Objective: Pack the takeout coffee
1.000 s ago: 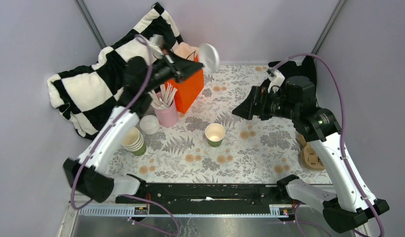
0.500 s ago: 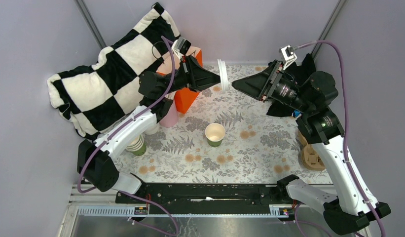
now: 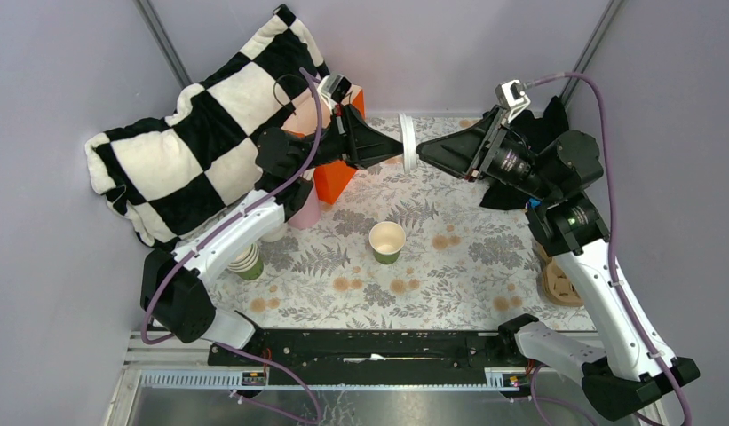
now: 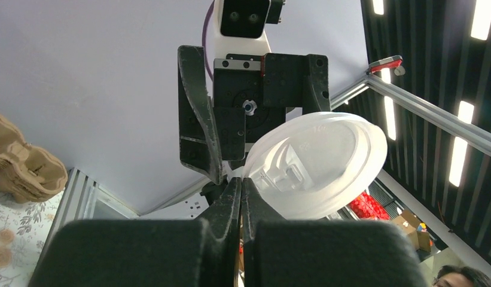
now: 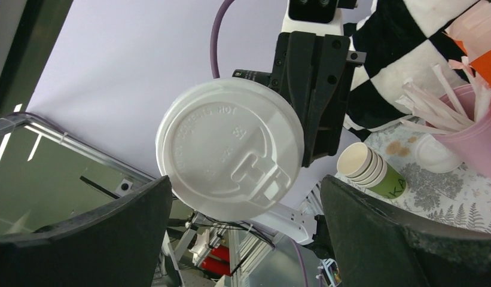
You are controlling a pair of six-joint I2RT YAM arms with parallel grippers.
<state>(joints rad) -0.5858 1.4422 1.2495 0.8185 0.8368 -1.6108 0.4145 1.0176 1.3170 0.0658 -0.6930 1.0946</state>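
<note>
**White lid (image 3: 408, 133) above a fern-printed tablecloth (image 3: 467, 257)**

The tablecloth showed grey-green ferns and orange blossoms on white. The left gripper (image 3: 394, 147) and right gripper (image 3: 424, 154) were black. The open cup (image 3: 387, 240) was green outside and beige inside. The pillow (image 3: 192, 142) was checked black and cream, the box (image 3: 336, 173) orange, the cup of sticks (image 3: 305, 213) pink, and the carrier (image 3: 558, 284) brown.

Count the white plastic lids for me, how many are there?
2. One lid is pinched in the left gripper, in mid-air; the other lid lies on the table beside the pink cup. More may be hidden from view.
</note>
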